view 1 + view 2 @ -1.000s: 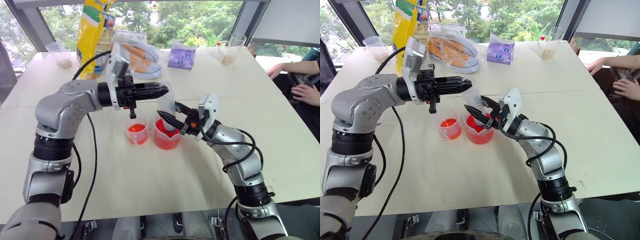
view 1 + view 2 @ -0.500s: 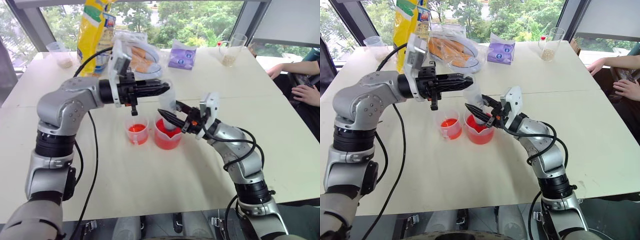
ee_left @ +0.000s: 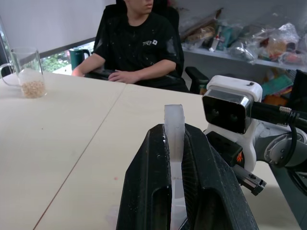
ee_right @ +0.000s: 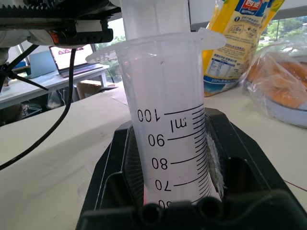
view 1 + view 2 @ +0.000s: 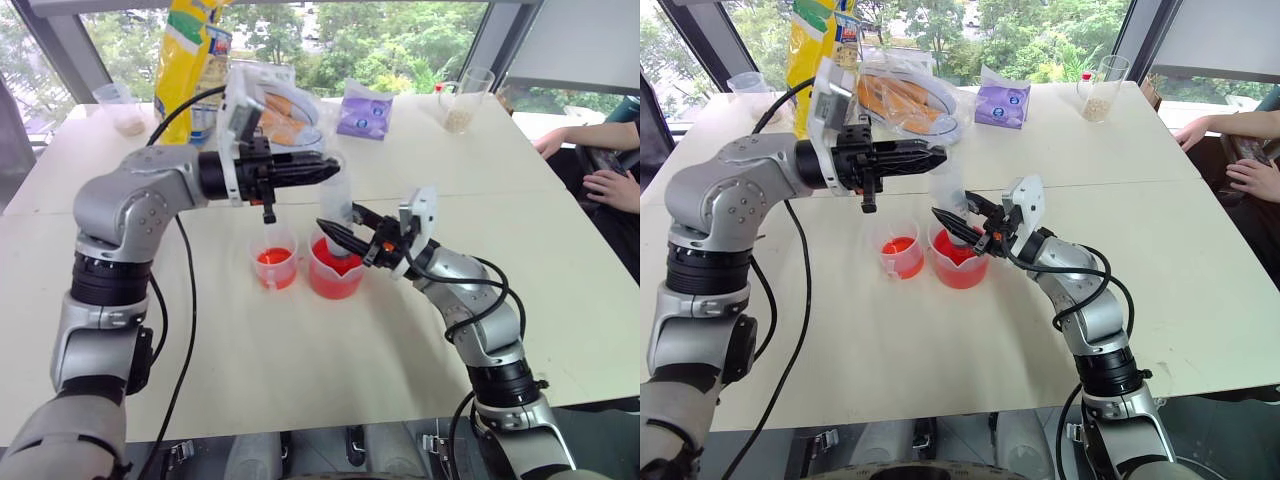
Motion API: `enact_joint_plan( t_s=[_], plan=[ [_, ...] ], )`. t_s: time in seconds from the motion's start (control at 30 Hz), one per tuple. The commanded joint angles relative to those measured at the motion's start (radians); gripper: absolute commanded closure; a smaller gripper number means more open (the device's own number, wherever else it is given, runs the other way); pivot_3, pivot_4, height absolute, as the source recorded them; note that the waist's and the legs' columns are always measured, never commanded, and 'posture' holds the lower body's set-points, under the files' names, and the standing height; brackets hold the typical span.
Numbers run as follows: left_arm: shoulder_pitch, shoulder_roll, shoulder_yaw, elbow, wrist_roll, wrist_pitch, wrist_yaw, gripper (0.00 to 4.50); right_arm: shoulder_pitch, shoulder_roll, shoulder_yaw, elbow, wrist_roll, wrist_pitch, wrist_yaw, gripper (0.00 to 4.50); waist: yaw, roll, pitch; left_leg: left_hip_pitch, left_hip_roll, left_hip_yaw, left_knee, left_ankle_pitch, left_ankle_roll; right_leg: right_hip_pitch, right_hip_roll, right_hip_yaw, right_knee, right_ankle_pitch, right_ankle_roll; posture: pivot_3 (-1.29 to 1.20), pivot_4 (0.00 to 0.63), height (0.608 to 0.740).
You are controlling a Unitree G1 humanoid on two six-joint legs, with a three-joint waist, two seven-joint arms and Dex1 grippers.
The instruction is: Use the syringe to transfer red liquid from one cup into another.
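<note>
1. Since a second ago, my left gripper (image 5: 325, 170) has crept slightly higher, drawing the plunger; both cups sit unmoved.
2. That gripper is clamped shut on the plunger flange, level, directly above the syringe (image 5: 338, 205).
3. My right gripper (image 5: 335, 235) is closed on the syringe barrel, which stands upright with its tip down in the wider cup (image 5: 334, 275).
4. I judge the smaller cup (image 5: 273, 265), just beside it on my left, is the next destination.
</note>
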Motion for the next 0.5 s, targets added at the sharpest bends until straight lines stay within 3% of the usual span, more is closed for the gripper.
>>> enact_joint_plan(
  t_s=[0.03,0.47,0.5],
  plan=[
    [-0.075,0.011,0.086,-0.011,-0.003,-0.059,0.014,4.45,0.035,-0.012,0.042,0.019,-0.009,0.029,0.028,3.13,0.000,0.000,0.000,0.000,0.000,0.000,0.000,0.000,0.000,0.000,0.000,0.000,0.000,0.000,0.000,0.00,0.150,0.740],
    [-0.056,0.004,0.083,-0.023,-0.009,-0.056,0.009,4.45,-0.008,-0.010,0.015,-0.019,0.008,0.047,0.011,3.13,0.000,0.000,0.000,0.000,0.000,0.000,0.000,0.000,0.000,0.000,0.000,0.000,0.000,0.000,0.000,0.00,0.150,0.740],
    [-0.050,0.004,0.082,-0.027,-0.010,-0.055,0.008,4.06,-0.014,-0.010,0.010,-0.023,0.009,0.049,0.009,3.13,0.000,0.000,0.000,0.000,0.000,0.000,0.000,0.000,0.000,0.000,0.000,0.000,0.000,0.000,0.000,0.00,0.150,0.740]
  ],
)
